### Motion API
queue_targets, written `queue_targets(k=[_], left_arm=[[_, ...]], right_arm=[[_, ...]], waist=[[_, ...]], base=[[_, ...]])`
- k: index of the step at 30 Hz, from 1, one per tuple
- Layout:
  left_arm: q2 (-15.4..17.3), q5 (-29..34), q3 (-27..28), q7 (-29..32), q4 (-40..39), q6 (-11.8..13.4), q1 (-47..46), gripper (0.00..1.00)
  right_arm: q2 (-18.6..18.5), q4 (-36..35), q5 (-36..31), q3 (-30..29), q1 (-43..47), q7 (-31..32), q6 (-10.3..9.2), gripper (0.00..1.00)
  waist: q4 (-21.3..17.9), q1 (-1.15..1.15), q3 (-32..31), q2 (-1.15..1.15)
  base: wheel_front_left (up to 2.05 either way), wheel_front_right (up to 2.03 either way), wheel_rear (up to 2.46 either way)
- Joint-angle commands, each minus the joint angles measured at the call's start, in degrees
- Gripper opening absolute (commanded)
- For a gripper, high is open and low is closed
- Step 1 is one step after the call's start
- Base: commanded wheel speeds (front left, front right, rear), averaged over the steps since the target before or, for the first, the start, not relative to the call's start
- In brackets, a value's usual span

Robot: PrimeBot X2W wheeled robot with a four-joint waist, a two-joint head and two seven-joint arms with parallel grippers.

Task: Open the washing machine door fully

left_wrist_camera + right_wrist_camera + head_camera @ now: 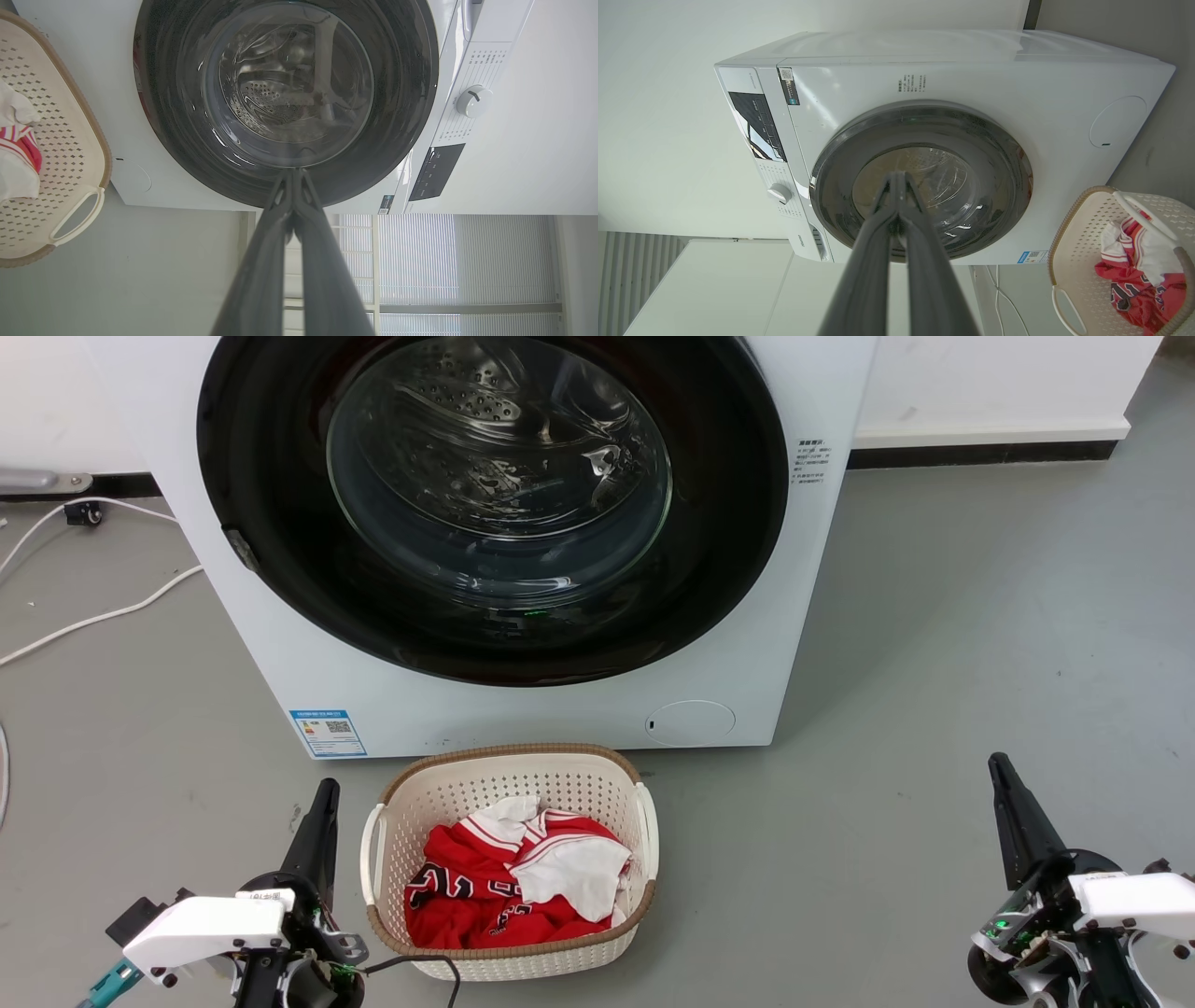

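The white washing machine [523, 714] stands ahead of me on the grey floor. Its round glossy black washing machine door [280, 560] lies flush against the front, with a clear glass bowl [499, 467] at its centre and the steel drum showing through. The door [187, 149] also faces my left wrist view, and the door [994, 154] faces my right wrist view. My left gripper [327, 791] is shut and empty at the lower left, well short of the machine. My right gripper [999, 765] is shut and empty at the lower right. Both sets of fingertips meet in the wrist views, left gripper [294, 171], right gripper [896, 176].
A cream laundry basket [392, 803] holding red and white clothes [485, 887] sits on the floor right in front of the machine, between my arms. White cables [103, 611] trail on the floor at the left. A wall skirting [980, 453] runs behind at the right.
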Motion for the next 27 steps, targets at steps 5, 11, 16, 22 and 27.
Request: queue_targets(k=[5,11,16,22,27], left_arm=[[-0.12,0.11,0.21,0.17,0.05,-0.16,-0.48,0.00],[-0.12,0.13,0.22,0.18,0.05,-0.16,-0.48,0.00],[-0.13,0.14,0.23,0.19,0.05,-0.16,-0.48,0.00],[-0.13,0.15,0.23,0.21,0.05,-0.16,-0.48,0.00],[-0.03,0.01,-0.02,-0.06,0.23,0.01,0.12,1.00]], right_arm=[[0.22,0.09,-0.41,-0.09,-0.69,0.13,-0.02,0.00],[0.23,0.09,-0.43,-0.09,-0.70,0.15,-0.02,0.00],[0.24,0.09,-0.44,-0.10,-0.70,0.17,-0.02,0.00],[0.24,0.09,-0.46,-0.11,-0.70,0.18,-0.02,0.00],[0.04,0.22,-0.01,-0.04,0.15,0.03,0.01,1.00]], waist=[[0.00,0.00,0.00,0.00],[0.00,0.00,0.00,0.00],[0.00,0.00,0.00,0.00],[0.00,0.00,0.00,0.00],[0.00,0.00,0.00,0.00]], base=[[0.00,0.00,0.00],[0.00,0.00,0.00],[0.00,0.00,0.00],[0.00,0.00,0.00],[0.00,0.00,0.00]])
